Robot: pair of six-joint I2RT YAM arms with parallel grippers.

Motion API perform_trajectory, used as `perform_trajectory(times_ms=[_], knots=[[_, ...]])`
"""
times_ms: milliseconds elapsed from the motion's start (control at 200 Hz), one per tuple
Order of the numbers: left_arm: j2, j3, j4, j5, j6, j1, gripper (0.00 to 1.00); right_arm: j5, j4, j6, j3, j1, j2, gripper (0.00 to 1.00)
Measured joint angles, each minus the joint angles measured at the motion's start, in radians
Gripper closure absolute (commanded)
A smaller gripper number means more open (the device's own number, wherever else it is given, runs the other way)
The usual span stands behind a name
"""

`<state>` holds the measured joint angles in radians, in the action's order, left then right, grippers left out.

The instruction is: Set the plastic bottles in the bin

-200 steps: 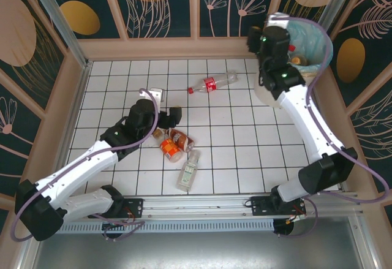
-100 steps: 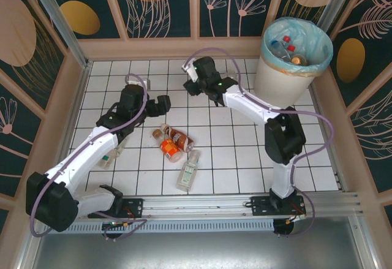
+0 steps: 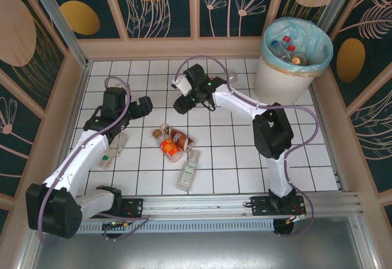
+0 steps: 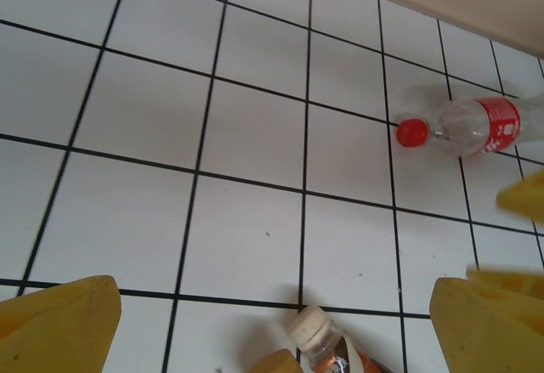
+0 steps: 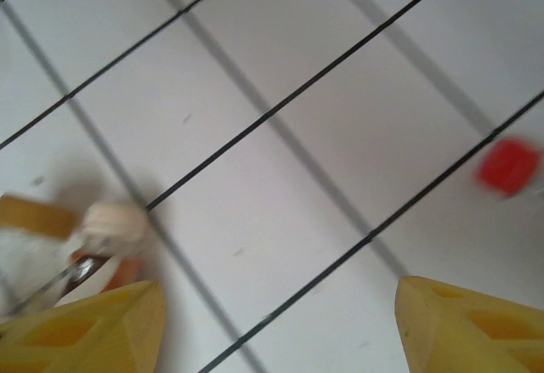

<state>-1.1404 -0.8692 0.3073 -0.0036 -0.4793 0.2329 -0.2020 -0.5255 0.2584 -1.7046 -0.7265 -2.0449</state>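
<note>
Hovering above the tiled table (image 3: pixel 245 159), left hand (image 3: pixel 143 105) and right hand (image 3: pixel 182 105) both released, empty.

Cream bin (image 3: pixel 278 85), teal liner (image 3: pixel 320 43), black-gridded white table (image 3: pixel 245 159).

Your right wrist view's smeared, so the red cap (image 5: pixel 508 166) is just a blob, and the red-label bottle (image 4: pixel 478 127) runs off the left wrist view's right edge.
</note>
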Motion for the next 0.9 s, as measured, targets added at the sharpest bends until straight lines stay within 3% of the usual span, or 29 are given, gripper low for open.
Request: perform_trajectory(times_ms=[345, 896], knots=[[0.023, 0.045, -0.009, 0.025, 0.008, -0.005, 0.07, -0.023, -0.06, -0.136, 0.159, -0.136, 0.031, 0.26], [0.024, 0.074, -0.02, 0.062, 0.016, -0.005, 0.07, -0.026, -0.076, -0.199, 0.256, -0.148, 0.067, 0.26]])
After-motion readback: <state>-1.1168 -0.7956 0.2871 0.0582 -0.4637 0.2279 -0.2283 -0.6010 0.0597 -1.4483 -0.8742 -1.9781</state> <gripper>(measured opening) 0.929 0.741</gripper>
